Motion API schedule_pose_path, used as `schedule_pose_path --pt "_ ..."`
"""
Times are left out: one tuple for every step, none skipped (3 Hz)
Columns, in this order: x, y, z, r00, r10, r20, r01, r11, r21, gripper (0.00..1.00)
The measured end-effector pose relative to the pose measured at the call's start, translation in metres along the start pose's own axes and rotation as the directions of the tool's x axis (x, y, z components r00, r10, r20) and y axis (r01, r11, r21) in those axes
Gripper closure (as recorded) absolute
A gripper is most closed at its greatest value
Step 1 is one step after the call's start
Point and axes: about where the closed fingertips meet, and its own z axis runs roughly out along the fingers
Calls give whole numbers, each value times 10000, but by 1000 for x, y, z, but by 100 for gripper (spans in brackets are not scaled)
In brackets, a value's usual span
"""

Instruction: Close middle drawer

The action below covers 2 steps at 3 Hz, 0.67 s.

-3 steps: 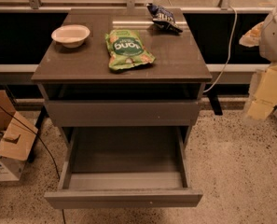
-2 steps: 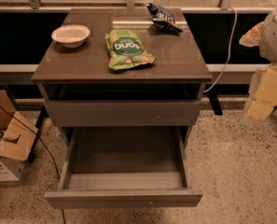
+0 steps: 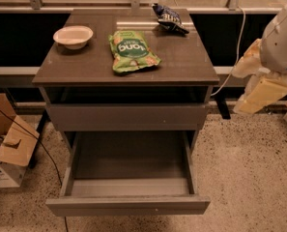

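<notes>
The middle drawer (image 3: 128, 204) is pulled far out of the grey-brown cabinet (image 3: 181, 66). Its plain front faces me low in the view, and its dark floor (image 3: 128, 158) is bare. Above it sits the plain top drawer front (image 3: 128, 117), set back under the cabinet top. My gripper (image 3: 237, 93) hangs at the right edge of the view, to the right of the cabinet at about top-drawer height. It is apart from the cabinet and the drawer. Its two cream fingers (image 3: 264, 93) stand apart and hold nothing.
On the cabinet top lie a pale bowl (image 3: 73, 36), a green snack bag (image 3: 132, 50) and a dark blue snack bag (image 3: 168, 18). Cardboard boxes (image 3: 7, 149) stand on the speckled floor at the left. A cable (image 3: 235, 52) hangs behind the cabinet's right side.
</notes>
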Motion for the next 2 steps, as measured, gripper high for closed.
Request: schedule_pose_path --pt "-3 14 31 9975 -361 610 389 9982 -454 67" --pt "2 25 72 9897 -121 1426 258 9952 -944 90"
